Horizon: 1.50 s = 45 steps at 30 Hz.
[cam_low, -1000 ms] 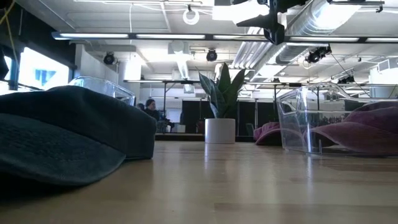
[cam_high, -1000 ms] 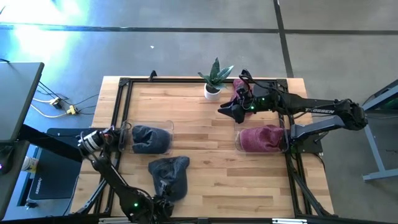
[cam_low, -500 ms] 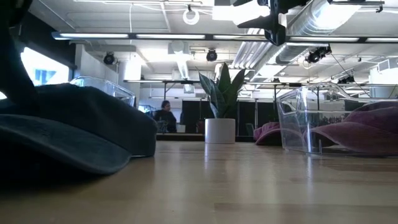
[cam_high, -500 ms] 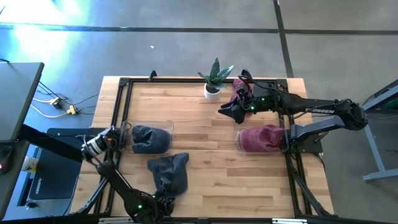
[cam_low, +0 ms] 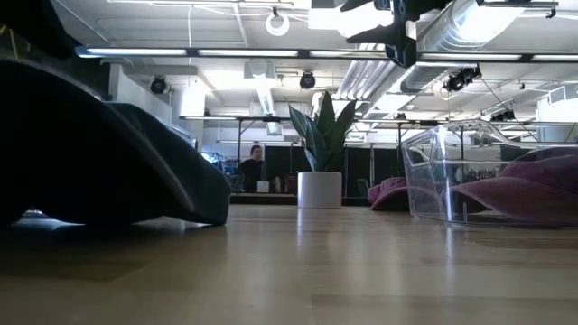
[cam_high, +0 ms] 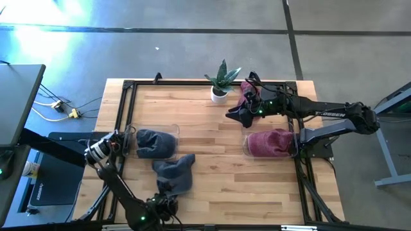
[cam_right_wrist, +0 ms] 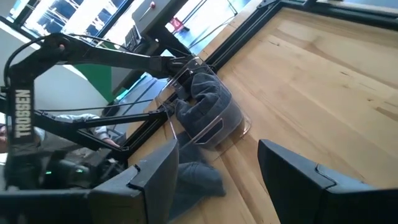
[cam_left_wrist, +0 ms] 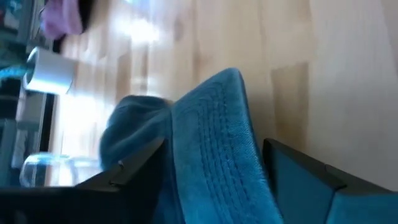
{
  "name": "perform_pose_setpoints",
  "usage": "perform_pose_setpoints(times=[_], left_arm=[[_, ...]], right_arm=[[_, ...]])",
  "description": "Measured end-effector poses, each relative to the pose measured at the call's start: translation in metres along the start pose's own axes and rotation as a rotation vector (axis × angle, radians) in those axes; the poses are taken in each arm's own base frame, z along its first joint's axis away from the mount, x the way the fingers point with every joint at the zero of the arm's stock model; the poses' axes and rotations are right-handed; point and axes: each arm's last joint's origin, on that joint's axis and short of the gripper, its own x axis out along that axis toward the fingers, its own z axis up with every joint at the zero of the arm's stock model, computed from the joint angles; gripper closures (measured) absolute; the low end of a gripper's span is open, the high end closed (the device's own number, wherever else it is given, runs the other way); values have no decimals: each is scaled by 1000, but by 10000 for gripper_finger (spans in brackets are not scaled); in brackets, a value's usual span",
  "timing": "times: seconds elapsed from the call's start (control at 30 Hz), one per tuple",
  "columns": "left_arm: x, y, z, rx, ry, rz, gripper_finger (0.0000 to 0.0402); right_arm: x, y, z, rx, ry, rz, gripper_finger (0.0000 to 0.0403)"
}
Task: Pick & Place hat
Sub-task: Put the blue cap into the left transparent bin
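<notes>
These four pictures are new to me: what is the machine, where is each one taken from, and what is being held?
Two dark robot arms work at a wooden table. One camera looks straight down, one sits at table-top height, one rides on each wrist. The left end effector, at the near edge, grips a dark blue hat by its brim. The right end effector hangs open over the far side, empty. Clear bins hold another blue hat and a maroon hat; a potted plant stands at the back.
</notes>
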Motion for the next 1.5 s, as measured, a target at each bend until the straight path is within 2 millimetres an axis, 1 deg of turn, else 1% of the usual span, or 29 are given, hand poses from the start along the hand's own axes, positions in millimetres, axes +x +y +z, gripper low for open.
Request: perform_pose_setpoints(times=[0.07, 0.13, 0.23, 0.3, 0.33, 0.37, 0.47, 0.57, 0.67, 0.77, 0.9, 0.93, 1.0, 1.07, 1.17, 1.23, 1.4, 1.5], left_arm=[[-7, 6, 6, -32, 7, 8, 180], [-15, 13, 10, -49, 22, 25, 222], [-26, 24, 16, -91, 52, 48, 302], [-35, 33, 20, -116, 71, 62, 363], [-38, 37, 23, -136, 73, 60, 382], [-40, 40, 28, -168, 68, 52, 389], [-47, 55, 44, -236, 55, 11, 386], [-54, 82, 62, -299, 57, -42, 399], [-56, 102, 70, -331, 83, -90, 398], [-55, 121, 76, -398, 152, -164, 400], [-46, 125, 78, -487, 268, -236, 393], [-44, 123, 78, -472, 292, -261, 390], [-37, 117, 80, -372, 314, -339, 377], [-29, 105, 82, -257, 282, -386, 353], [-24, 84, 81, -153, 213, -432, 301], [-23, 72, 73, -107, 202, -440, 258], [-11, 39, 53, -73, 167, -456, 151], [-6, 22, 41, -67, 113, -442, 104]], right_arm=[[0, 0, 0, -5, -8, -9, 187], [0, -1, 1, -10, -17, -19, 187], [0, -1, 1, -11, -20, -21, 187], [0, -1, 1, -12, -19, -21, 187], [0, -1, 1, -16, -19, -21, 187], [0, -1, 1, -19, -19, -21, 187], [0, -1, 1, -32, -19, -20, 187], [0, -1, 1, -55, -18, -21, 187], [0, -1, 0, -73, -16, -19, 187], [0, -1, 0, -95, -4, -17, 187], [0, -1, -1, -126, 12, -19, 187], [0, -2, -1, -137, 12, -20, 187], [0, -2, -2, -153, 19, -24, 187], [0, -3, -3, -169, 26, -29, 187], [0, -4, -4, -188, 43, -40, 187], [0, -5, -5, -191, 58, -51, 187], [-1, -7, -7, -187, 78, -67, 187], [-1, -8, -7, -186, 83, -72, 187]])
